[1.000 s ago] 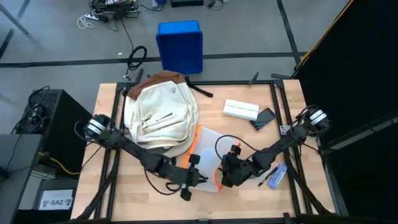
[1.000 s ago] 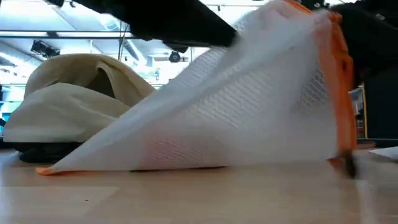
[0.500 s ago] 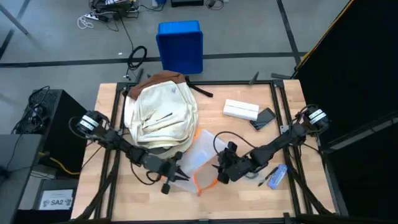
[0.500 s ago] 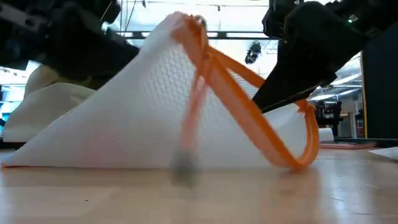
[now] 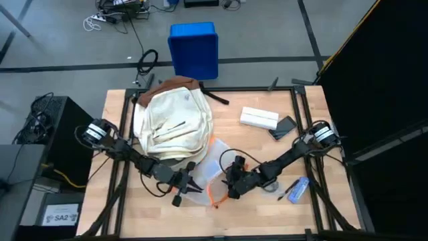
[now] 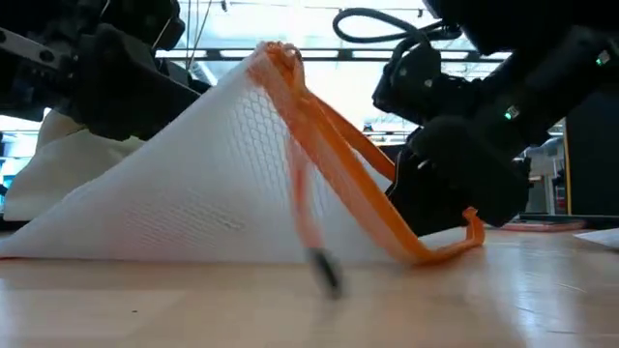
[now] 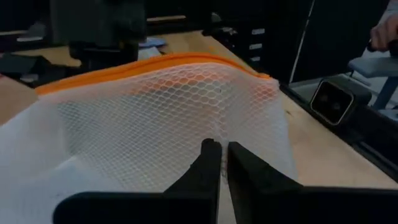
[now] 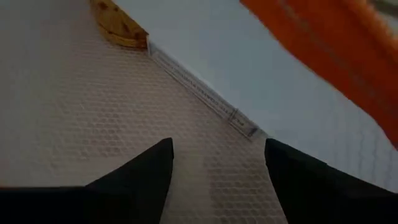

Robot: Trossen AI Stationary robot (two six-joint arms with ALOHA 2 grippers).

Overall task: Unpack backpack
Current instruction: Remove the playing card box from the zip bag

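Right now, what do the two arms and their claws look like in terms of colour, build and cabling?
Both arms are dark, slim and jointed, each with a light silver-white collar near its base. Loose black cable loops run along the left arm and the right arm. The left claw has two narrow black fingers; the right claw has two broad, black, tapered fingers.
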